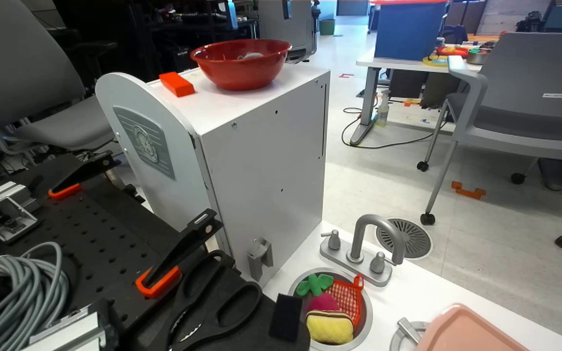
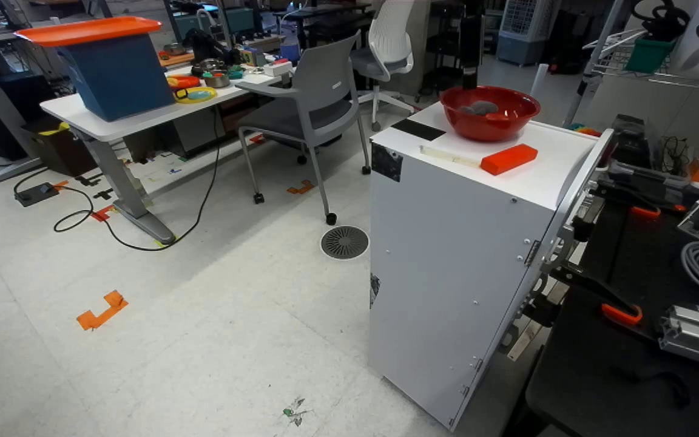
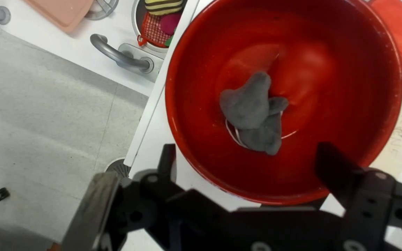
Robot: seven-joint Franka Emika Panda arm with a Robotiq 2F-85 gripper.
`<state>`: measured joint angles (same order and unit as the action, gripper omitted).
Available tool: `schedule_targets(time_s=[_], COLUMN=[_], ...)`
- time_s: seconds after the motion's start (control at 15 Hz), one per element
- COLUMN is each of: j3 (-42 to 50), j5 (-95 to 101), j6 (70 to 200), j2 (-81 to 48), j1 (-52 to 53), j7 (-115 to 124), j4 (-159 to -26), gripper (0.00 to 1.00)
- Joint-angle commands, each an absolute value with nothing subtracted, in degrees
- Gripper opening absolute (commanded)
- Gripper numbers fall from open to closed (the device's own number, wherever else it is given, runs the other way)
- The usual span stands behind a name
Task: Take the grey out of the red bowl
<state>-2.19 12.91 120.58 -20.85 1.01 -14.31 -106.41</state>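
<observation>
One grey toy (image 3: 251, 108) beyond wide-set fingers (image 3: 332, 164)

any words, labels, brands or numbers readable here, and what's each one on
"KITC", handwritten on the cream tape strip beside the wide glossy red plastic bowl; neighbouring letters uncertain.
White rectangular label on the grey wheeled chair: too small to read.
Grey plaque with round emblem on the white cabinet: no letters legible.
Clear spray bottle: any print too small.
</observation>
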Motion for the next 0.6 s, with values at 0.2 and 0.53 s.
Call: schedule_targets(time_s=[0.2,0.53], j3=[-4.30,-3.92], j5=[5.02,5.01], j6=[122.85,120.69], j2=[-19.77,-19.30], j1=[-0.14,0.32], j7=[-19.45,-19.57], j4=[-106.74,-108.29], gripper=[1.00,1.00])
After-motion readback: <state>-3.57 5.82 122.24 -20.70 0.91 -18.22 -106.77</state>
